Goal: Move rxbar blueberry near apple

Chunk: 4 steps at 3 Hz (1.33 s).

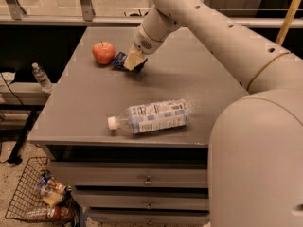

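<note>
The red-orange apple point(103, 52) sits on the grey table point(189, 74) at the back left. The rxbar blueberry point(119, 59), a small dark navy bar, lies low at the table surface just right of the apple. Its ends show on both sides of the tan fingers point(133, 59). My gripper point(134, 62) reaches down from the right and is shut on the bar, which it partly hides. No clear gap shows between the bar and the apple.
A clear plastic water bottle point(151, 117) with a white-blue label lies on its side near the table's front edge. Drawers run below the table front. A wire basket point(33, 197) with items stands on the floor at lower left. Another small bottle point(41, 77) stands on a shelf at the left.
</note>
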Available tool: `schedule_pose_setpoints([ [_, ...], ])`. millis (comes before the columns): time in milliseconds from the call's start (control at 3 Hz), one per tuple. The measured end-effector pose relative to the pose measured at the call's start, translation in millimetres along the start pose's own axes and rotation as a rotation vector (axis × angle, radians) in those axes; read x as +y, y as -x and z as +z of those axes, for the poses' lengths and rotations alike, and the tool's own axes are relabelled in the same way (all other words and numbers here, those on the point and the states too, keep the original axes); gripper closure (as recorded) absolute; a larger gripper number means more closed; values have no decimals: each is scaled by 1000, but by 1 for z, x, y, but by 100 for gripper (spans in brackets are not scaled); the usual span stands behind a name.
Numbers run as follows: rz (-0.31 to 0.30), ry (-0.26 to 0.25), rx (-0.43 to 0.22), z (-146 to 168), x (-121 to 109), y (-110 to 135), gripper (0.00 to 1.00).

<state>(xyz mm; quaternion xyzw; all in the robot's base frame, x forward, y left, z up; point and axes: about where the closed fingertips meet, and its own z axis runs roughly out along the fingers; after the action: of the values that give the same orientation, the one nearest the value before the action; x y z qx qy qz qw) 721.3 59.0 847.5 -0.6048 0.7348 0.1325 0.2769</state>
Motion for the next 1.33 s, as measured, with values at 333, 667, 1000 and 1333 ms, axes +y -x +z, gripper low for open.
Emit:
schedule_pose_setpoints([
  [333, 0, 4, 2, 3, 1, 0, 83],
  [667, -1, 9, 4, 6, 2, 0, 61],
  [1000, -1, 14, 5, 9, 3, 0, 36],
  [1333, -2, 19, 7, 13, 4, 0, 12],
])
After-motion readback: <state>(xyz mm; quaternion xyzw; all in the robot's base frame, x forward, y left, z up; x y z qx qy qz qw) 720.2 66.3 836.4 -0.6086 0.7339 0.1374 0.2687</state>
